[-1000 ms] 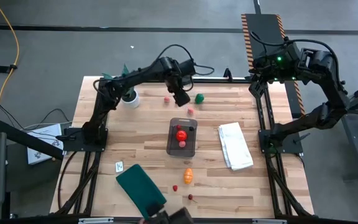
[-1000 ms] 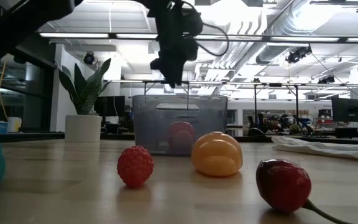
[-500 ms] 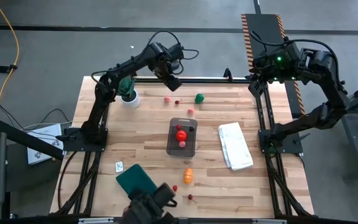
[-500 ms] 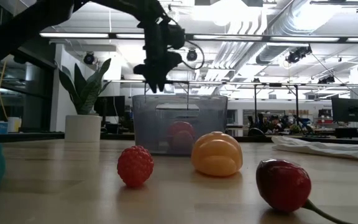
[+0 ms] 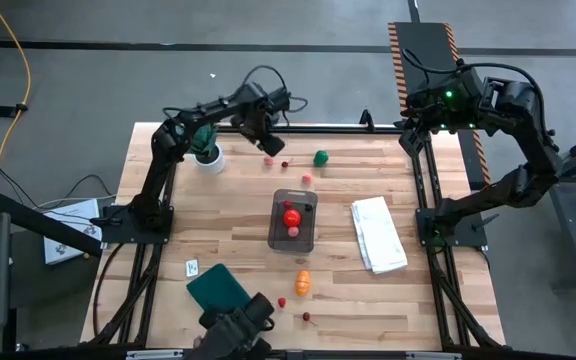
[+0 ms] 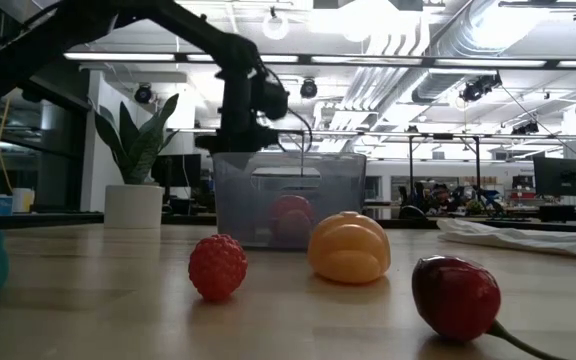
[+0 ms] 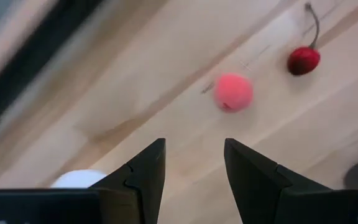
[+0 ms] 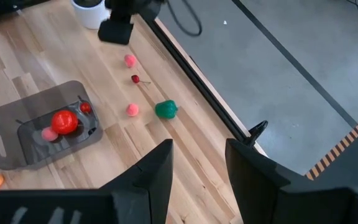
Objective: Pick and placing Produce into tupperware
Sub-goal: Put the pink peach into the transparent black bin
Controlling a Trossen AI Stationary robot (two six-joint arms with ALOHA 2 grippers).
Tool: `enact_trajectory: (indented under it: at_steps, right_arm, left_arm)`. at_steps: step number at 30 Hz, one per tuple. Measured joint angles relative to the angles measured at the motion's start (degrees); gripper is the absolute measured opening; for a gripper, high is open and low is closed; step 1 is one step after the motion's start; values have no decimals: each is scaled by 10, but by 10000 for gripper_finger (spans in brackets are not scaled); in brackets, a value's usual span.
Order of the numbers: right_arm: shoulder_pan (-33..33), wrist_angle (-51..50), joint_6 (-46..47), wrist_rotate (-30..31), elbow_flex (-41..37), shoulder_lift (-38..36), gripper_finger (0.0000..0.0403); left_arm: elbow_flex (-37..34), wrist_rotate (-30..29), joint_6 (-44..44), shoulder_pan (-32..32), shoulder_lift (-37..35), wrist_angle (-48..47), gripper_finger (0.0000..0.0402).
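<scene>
Overhead and low views, green cloth.

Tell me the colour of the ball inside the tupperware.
Red ball; clearest in the high view.

left gripper at table's far edge, fingers parted, empty; right gripper raised off-table, parted.

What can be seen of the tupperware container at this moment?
The tupperware is a small, grey-tinted, see-through plastic tub, rectangular with rounded corners, sitting upright and lidless near the middle of the wooden table. Inside lie a red ball, a small pink piece and a tiny red piece. In the low view its clear walls show the produce within. Neither hand touches it; a folded white cloth lies apart on one side.
</scene>
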Motion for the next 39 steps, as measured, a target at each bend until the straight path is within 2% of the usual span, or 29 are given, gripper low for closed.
enact_trajectory:
  at_steps: [6, 16, 19, 25, 28, 39]
  right_arm:
    - [0, 0, 2, 0, 0, 0, 140]
    - [0, 0, 3, 0, 0, 0, 140]
    - [0, 0, 3, 0, 0, 0, 140]
    - [0, 0, 3, 0, 0, 0, 140]
    - [0, 0, 3, 0, 0, 0, 140]
    - [0, 0, 3, -1, 0, 0, 140]
  left_arm:
    - [-66, 50, -1, -11, 0, 67, 152]
    - [-71, 55, -10, -14, 0, 96, 153]
    - [-71, 55, 0, -14, 0, 103, 170]
    - [-71, 58, -4, -14, 0, 103, 239]
    - [-71, 58, -6, -14, 0, 110, 261]
    - [-71, 55, -24, -14, 0, 144, 271]
